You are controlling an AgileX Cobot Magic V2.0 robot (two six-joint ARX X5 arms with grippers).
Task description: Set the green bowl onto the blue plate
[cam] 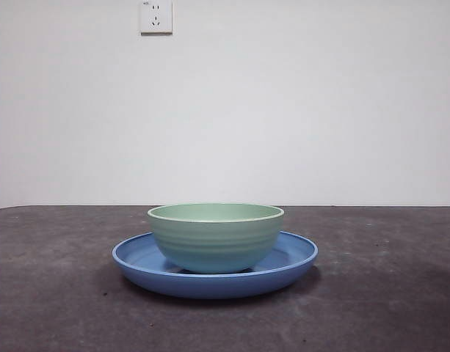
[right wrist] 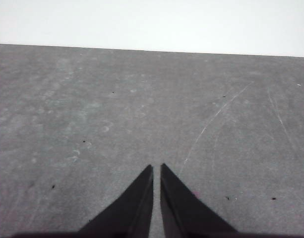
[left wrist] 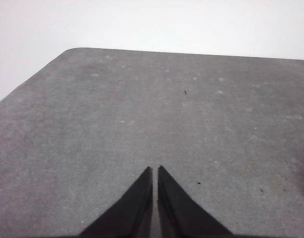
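1. The green bowl (cam: 215,236) sat upright inside the blue plate (cam: 136,257), out of both fingers' sight.
2. Left fingers (left wrist: 155,171) and right fingers (right wrist: 156,168) were nearly closed, empty, over bare desk (cam: 386,293).
3. Placement looked finished; no further move seemed needed.

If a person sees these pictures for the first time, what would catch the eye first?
First the green bowl, standing upright in the middle of the blue plate on the dark table, near the camera. Next, the white wall socket high on the bare wall. In the wrist views, the left gripper and right gripper are shut above bare tabletop.
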